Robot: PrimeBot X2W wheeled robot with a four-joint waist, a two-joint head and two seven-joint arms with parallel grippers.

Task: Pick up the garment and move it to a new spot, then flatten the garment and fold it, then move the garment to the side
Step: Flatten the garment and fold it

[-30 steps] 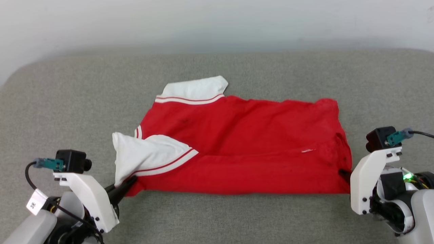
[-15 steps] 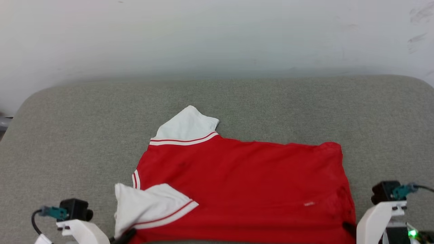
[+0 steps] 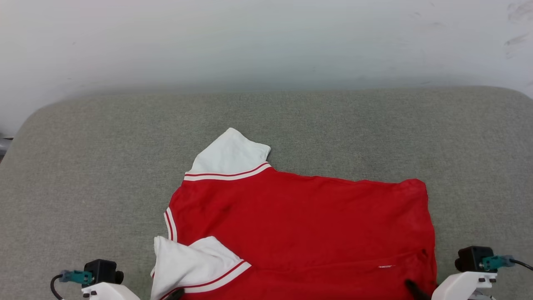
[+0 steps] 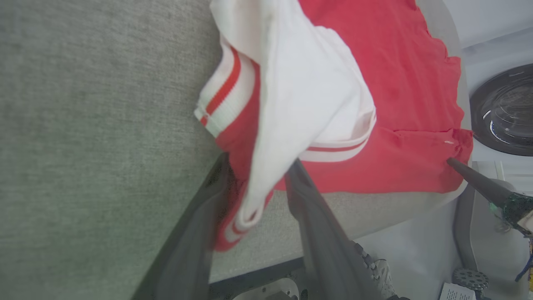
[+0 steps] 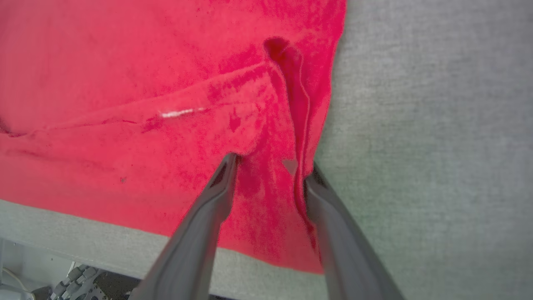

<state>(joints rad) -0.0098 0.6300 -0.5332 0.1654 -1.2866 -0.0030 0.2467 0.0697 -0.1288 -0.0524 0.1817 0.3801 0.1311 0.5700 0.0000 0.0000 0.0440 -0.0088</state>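
Garment (image 3: 300,225) lies on the grey fabric tabletop (image 3: 83,166), lower centre of the head view, its bottom edge close to the tabletop's near edge. The red body is spread mostly flat, with one long crease low across it. One white sleeve (image 3: 231,156) sticks out at its upper left. The other sleeve (image 3: 195,262) is folded over the red at lower left, striped cuff showing. A small white logo (image 3: 386,266) sits at lower right near the hem. Pale wall (image 3: 266,41) fills the top of the frame.

Left gripper (image 4: 258,160): my fingers are parted, with the white sleeve and striped trim hanging loosely between them. The cloth is not pinched.

Right gripper (image 5: 270,162): fingers also apart, straddling the puckered red corner at the garment's right edge. The cloth lies slack between them, one finger over the red and the other at its border with the grey.
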